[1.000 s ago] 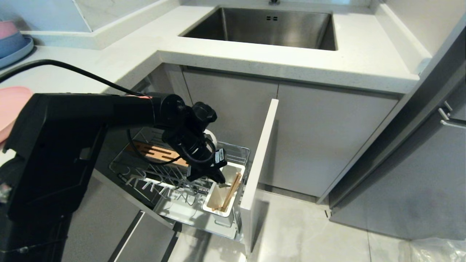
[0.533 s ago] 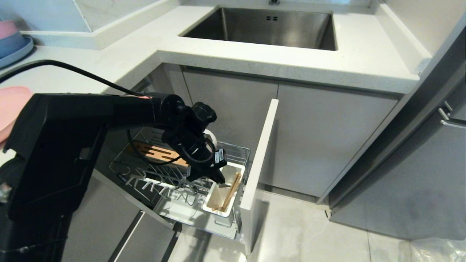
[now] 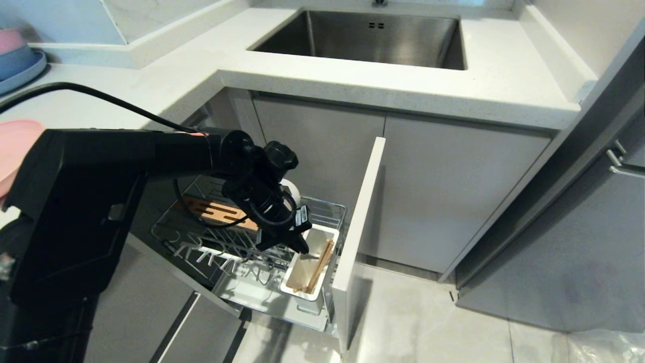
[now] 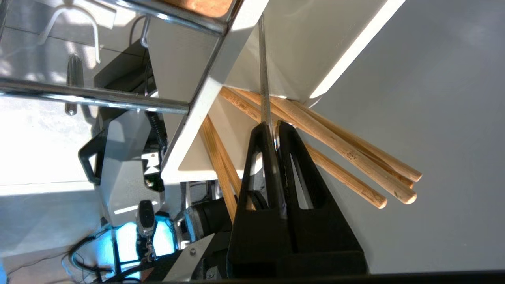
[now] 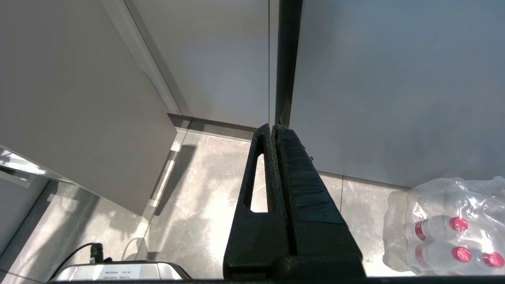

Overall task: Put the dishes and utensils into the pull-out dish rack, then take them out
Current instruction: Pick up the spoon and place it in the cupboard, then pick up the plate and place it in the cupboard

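Left gripper (image 4: 275, 125): positioned over the white cutlery caddy (image 3: 306, 276) at the near right corner of the pull-out dish rack (image 3: 252, 242). Its black fingers (image 4: 258, 157) are pressed nearly together, pinching the thin silver handle of the spoon (image 4: 263, 71). The handle runs straight from the fingertips into the caddy.

Spoon: handle edge-on between the fingers; the bowl end lies inside the caddy and cannot be made out.

Chopsticks (image 4: 355, 157): light wooden sticks lean in the caddy, their ends projecting past its rim toward the grey cabinet front (image 3: 360, 222). In the left wrist view the spoon handle crosses in front of them. In the head view they rest diagonally along the caddy's right side (image 3: 320, 267).

Pull-out dish rack: drawn out from the cabinet below the countertop (image 3: 403, 85), left of the sink (image 3: 363, 35). The slotted wooden strip (image 3: 216, 212) lies at the far left of the basket; chrome prongs (image 3: 211, 254) stand along the near left.

Pink plate (image 3: 12, 146): on the counter at the far left edge of the head view, partly hidden behind the left arm.

Blue plate (image 3: 22, 70): at the far left corner of the counter, carrying stacked blue and pink bowls (image 3: 11, 48).

Right gripper (image 5: 274, 128): hangs over the floor, well apart from the rack, fingers closed together with nothing between them. A shrink-wrapped pack of bottles (image 5: 449, 228) lies on the floor beside it.
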